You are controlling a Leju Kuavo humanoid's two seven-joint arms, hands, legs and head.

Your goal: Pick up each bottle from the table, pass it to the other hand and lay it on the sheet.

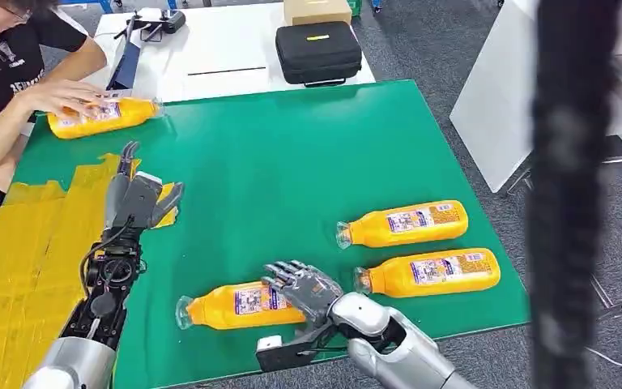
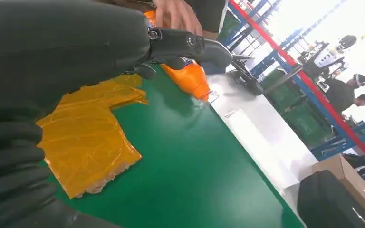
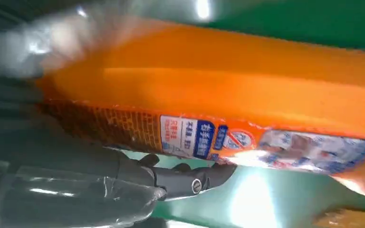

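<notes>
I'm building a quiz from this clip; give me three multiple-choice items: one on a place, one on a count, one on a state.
1. Where does the right hand rest?
A. on the bottle nearest the table's front edge
B. on the black case
C. on the yellow sheet

2. How many orange bottles lie on the green table?
A. two
B. four
C. six

3. What is the left hand doing?
A. gripping a bottle
B. hovering with nothing in it over the yellow sheet
C. pressing the case

Answers: 1 A, its fingers lie over that bottle's body. 2 B, one under the person's hand, two at the right, one at the front. 3 B, its fingers are apart with nothing between them.
</notes>
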